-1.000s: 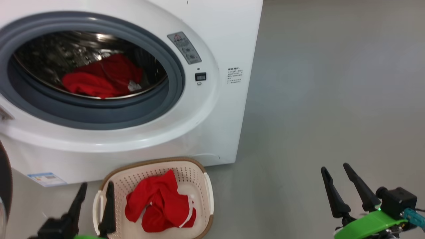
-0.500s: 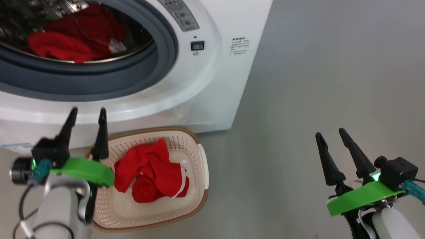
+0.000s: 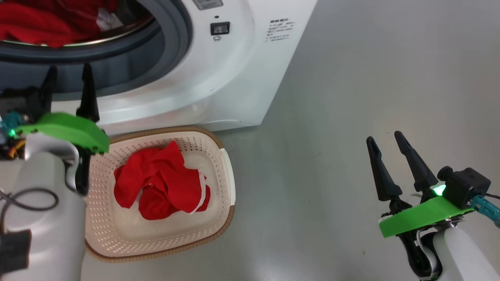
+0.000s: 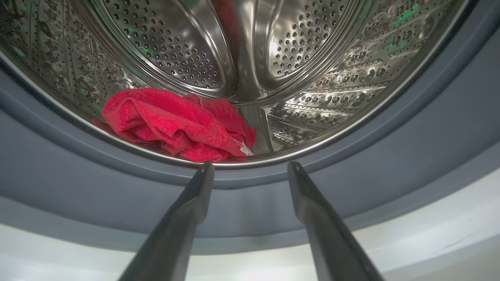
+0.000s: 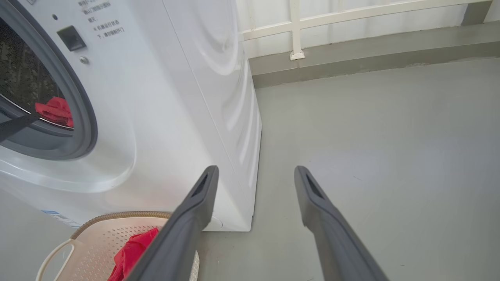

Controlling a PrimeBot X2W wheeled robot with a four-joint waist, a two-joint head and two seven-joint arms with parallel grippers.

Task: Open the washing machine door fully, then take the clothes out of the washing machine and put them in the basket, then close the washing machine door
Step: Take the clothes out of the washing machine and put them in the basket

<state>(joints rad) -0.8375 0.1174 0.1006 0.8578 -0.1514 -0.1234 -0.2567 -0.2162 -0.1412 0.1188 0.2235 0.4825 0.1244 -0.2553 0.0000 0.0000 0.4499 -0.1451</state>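
The white washing machine (image 3: 218, 78) stands with its grey-ringed mouth (image 3: 164, 58) uncovered; its door is out of view. Red clothes (image 4: 175, 125) lie low in the steel drum (image 4: 312, 58), also visible from the head (image 3: 35, 23). Another red garment (image 3: 160, 179) lies in the cream basket (image 3: 228, 175) on the floor in front of the machine. My left gripper (image 3: 68, 67) is open and empty, held just outside the mouth's lower rim, fingers pointing at the clothes (image 4: 250, 164). Far to the right, my right gripper (image 3: 383, 137) hangs open and empty over bare floor (image 5: 256, 168).
Grey floor (image 3: 351, 97) stretches wide to the right of the machine. In the right wrist view a white railing and low ledge (image 5: 297, 35) run behind it. The basket's brown rim (image 5: 117, 214) sits close against the machine's base.
The head camera has tilted down, shifting the whole picture. My left arm has moved from beside the basket over to the machine's mouth. The right gripper has moved a little.
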